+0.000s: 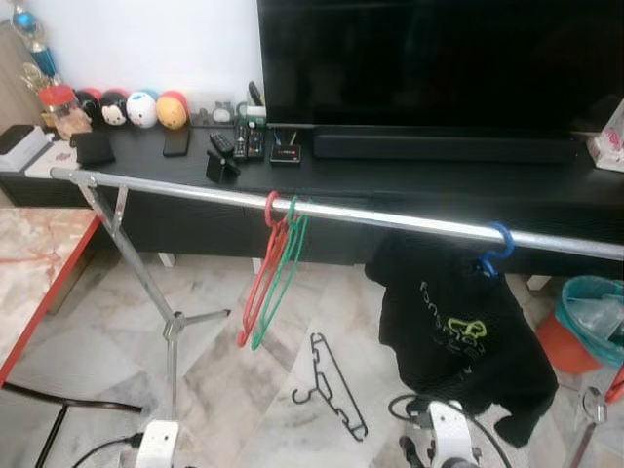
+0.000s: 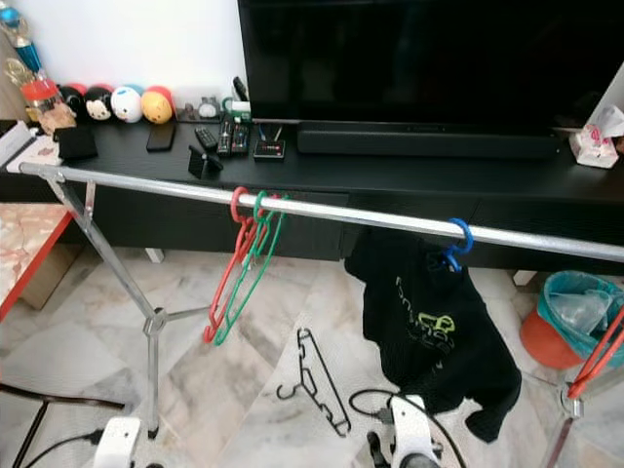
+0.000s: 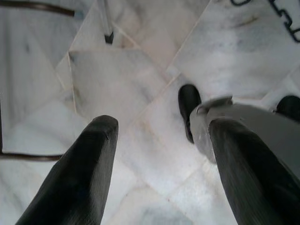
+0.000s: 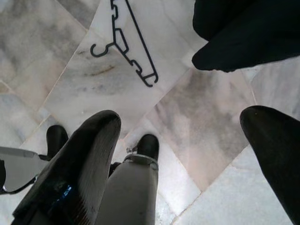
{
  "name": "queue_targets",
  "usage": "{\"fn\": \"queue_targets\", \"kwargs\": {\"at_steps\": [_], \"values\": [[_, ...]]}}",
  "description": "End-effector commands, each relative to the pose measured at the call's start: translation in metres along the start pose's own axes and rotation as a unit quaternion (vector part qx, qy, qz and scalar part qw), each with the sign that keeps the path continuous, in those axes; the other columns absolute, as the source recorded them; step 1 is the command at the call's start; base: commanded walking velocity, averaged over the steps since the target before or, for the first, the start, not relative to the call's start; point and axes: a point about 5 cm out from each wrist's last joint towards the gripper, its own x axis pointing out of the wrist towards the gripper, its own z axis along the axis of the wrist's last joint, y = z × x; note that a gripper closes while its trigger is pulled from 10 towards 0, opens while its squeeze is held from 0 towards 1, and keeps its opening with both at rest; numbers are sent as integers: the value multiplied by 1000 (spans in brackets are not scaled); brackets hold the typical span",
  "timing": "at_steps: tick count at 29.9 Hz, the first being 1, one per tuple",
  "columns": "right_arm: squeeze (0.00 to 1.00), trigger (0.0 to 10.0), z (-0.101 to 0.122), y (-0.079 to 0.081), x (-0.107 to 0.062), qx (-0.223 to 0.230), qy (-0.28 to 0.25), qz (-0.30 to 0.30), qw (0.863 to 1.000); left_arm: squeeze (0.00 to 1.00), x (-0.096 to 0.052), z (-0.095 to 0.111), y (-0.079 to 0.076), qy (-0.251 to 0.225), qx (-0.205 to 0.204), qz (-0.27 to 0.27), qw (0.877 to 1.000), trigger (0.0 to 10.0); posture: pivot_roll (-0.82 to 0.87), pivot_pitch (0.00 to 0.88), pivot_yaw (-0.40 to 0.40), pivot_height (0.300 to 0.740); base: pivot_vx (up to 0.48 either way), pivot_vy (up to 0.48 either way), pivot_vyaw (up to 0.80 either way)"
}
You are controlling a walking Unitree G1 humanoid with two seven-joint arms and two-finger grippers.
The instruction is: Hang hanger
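Note:
A black hanger [image 1: 331, 390] lies flat on the marble floor below the silver rail [image 1: 390, 216] of a clothes rack. A red hanger [image 1: 263, 278] and a green hanger [image 1: 286, 263] hang side by side near the rail's middle. Further right, a blue hanger [image 1: 497, 249] carries a black shirt [image 1: 458, 331]. Both arms hang low over the floor. My left gripper [image 3: 161, 129] is open above bare tiles beside my foot. My right gripper [image 4: 183, 122] is open and empty; the black hanger [image 4: 126, 44] lies on the floor beyond its fingertips, and the shirt's hem [image 4: 243, 33] hangs close by.
The rack's tripod leg [image 1: 174, 331] stands at the left. Behind the rail is a black TV bench [image 1: 439, 180] with a TV, remotes and plush balls. An orange bin with a teal bag [image 1: 585, 331] sits at the right, a red-edged table [image 1: 39, 292] at the left. Cables loop from my arms above the floor.

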Motion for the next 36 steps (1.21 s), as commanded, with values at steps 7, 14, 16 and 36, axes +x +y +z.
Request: {"fn": "queue_targets", "kwargs": {"at_steps": [7, 14, 16, 36], "values": [[0, 10000, -1, 0, 0, 4, 0, -2, 1000, 0, -1, -10, -4, 17, -12, 5, 1000, 10000, -24, 0, -2, 736, -281, 0, 0], [0, 10000, 0, 0, 0, 2, -1, -1, 1000, 0, 1, -11, -18, 18, -11, -1, 1000, 10000, -20, 0, -6, 736, -280, 0, 0], [0, 10000, 0, 0, 0, 2, -1, -1, 1000, 0, 1, -12, -20, 19, -11, -3, 1000, 10000, -21, 0, -6, 736, -281, 0, 0], [0, 10000, 2, 0, 0, 1, -3, -1, 1000, 0, 3, -5, -26, 16, -6, -8, 1000, 10000, -22, 0, -7, 736, -281, 0, 0]]}}
